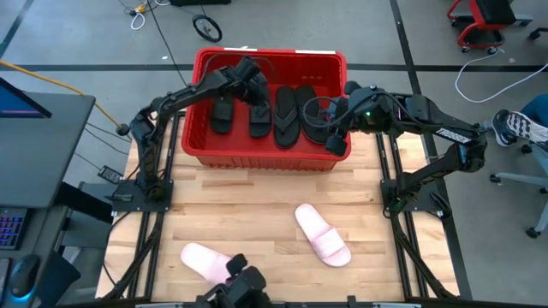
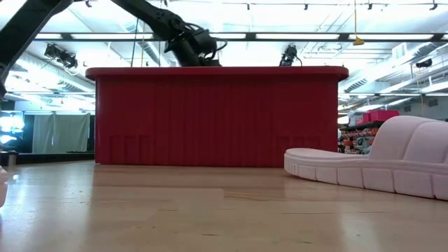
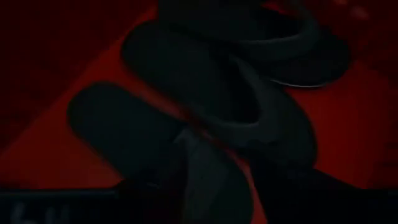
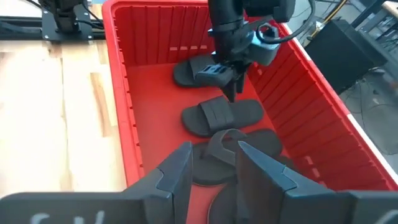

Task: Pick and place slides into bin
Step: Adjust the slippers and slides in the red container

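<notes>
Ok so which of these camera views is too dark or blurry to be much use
Left wrist view: very dark and smeared, only dim black slides on the red bin floor. Low view: the near pale slide is soft, ceiling lights glare brightly. High and right wrist views: evenly lit, the bin and right claw are crisp.

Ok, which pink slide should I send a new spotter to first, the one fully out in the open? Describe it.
Start at the red bin at the table's far end, then come toward the near edge across the bare wooden tabletop. The pale pink wide-strap slide lies alone there, right of centre. Its twin sits farther left at the near edge, partly hidden by dark equipment.
</notes>
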{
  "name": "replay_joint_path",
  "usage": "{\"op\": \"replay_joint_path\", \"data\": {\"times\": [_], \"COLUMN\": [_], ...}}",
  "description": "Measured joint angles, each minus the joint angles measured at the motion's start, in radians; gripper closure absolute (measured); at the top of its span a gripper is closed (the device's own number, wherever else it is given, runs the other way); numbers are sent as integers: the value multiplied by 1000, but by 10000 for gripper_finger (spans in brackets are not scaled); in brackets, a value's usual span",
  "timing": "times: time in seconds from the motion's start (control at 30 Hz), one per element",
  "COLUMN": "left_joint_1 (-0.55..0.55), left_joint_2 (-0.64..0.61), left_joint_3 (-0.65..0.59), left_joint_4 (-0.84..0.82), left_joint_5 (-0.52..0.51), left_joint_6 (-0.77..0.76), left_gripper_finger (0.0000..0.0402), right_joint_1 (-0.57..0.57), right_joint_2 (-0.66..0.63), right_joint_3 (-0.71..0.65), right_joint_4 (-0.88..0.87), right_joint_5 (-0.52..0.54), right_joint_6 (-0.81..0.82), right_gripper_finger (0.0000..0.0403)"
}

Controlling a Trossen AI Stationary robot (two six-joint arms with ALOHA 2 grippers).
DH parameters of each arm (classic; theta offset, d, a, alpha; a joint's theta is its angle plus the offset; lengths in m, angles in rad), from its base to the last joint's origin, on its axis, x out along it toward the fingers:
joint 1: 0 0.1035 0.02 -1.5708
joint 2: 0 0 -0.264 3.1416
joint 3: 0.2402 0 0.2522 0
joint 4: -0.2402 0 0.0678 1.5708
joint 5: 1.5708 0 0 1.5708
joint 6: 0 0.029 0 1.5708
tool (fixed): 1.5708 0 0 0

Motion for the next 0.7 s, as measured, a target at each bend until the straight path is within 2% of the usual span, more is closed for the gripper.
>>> {"op": "replay_joint_path", "data": {"times": [0.1, 0.23, 0.4, 0.47, 0.57, 0.63, 0.7], "left_joint_1": [12, -1, -36, -47, -49, -47, -47], "left_joint_2": [9, 32, 51, 42, 13, -17, -35], "left_joint_3": [-1, -1, -1, 6, 73, 138, 224], "left_joint_4": [-52, -55, -48, -35, -57, -82, -129], "left_joint_5": [-4, -10, -12, -11, -9, -11, -31], "left_joint_6": [-11, 20, 6, -50, -165, -225, -241], "left_gripper_finger": [195, 199, 269, 312, 381, 390, 388], "right_joint_1": [0, -1, -28, -58, -111, -145, -190], "right_joint_2": [0, 0, 30, 59, 114, 151, 188], "right_joint_3": [0, 0, -5, -24, -56, -79, -83], "right_joint_4": [0, 4, 29, 26, 31, 57, 97], "right_joint_5": [-3, -3, -4, -24, -57, -59, -94], "right_joint_6": [6, 7, 53, 56, 51, 34, 17], "right_gripper_finger": [275, 275, 295, 320, 378, 393, 391]}}
